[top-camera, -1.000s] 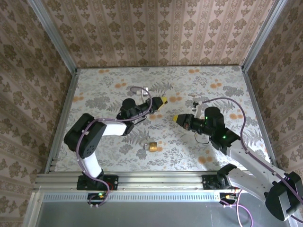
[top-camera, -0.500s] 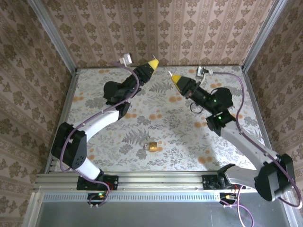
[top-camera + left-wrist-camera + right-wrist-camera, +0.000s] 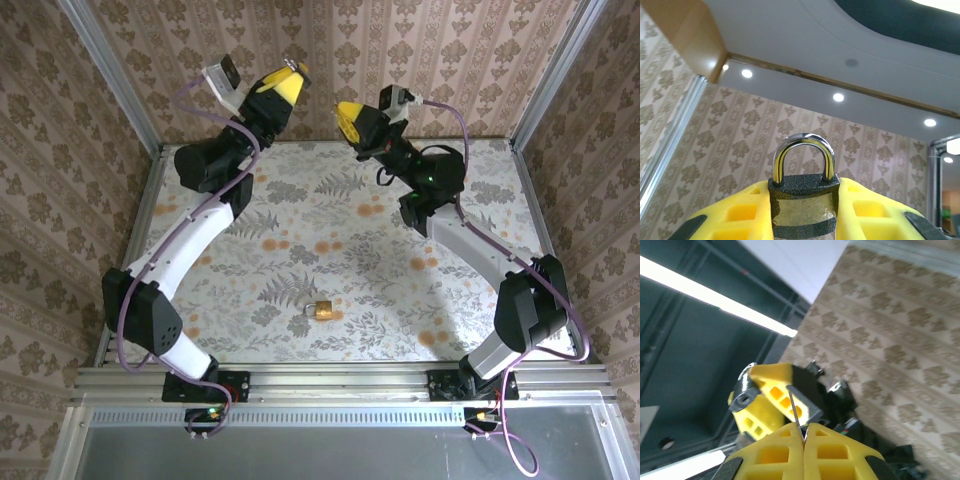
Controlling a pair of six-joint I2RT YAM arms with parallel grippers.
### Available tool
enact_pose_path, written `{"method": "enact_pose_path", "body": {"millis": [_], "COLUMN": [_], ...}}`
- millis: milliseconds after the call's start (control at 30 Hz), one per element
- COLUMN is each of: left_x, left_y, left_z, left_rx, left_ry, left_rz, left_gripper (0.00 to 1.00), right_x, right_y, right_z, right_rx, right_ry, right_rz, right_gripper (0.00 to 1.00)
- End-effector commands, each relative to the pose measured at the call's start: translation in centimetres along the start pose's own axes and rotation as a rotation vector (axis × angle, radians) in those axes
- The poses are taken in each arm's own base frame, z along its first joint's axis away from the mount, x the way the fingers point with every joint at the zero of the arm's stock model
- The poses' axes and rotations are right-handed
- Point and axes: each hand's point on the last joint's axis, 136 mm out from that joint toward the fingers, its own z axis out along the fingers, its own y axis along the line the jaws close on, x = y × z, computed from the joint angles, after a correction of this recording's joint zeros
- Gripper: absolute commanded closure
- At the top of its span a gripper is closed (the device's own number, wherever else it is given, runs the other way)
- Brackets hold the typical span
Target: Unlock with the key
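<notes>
Top external view lets us see the flowered tabletop, above it the raised left gripper and right gripper, then the brass padlock lying on the tabletop, the dark padlock clamped in the left jaws, and the thin key pinched between the right jaws, which are pressed together.
</notes>
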Motion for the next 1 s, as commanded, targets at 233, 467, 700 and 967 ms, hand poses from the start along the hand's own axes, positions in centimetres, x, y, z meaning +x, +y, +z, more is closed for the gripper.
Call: {"method": "enact_pose_path", "body": {"millis": [233,467,700,967], "left_x": [0.6,0.9,0.2,0.3], "left_y": [-0.9,-0.6,-1.8,-3.3], "left_z": [1.1,1.1,0.3,-0.2], "left_rx": [0.120,0.131,0.128,0.133], "left_ry": [0.116,0.149,0.162,0.180], "left_rz": [0.031,0.034,0.062,0.073], "left_gripper": [1.00,1.00,1.00,1.00], "right_x": [4.2,5.2,5.1,4.5], "right_y": [3.0,2.6,2.8,4.2], "right_z": [1.7,1.3,0.7,1.2], "right_rx": [-0.102,-0.089,-0.085,-0.115], "right_ry": [0.183,0.199,0.180,0.170], "right_rz": [0.097,0.119,0.109,0.094], "right_gripper": [1.00,1.00,1.00,1.00]}}
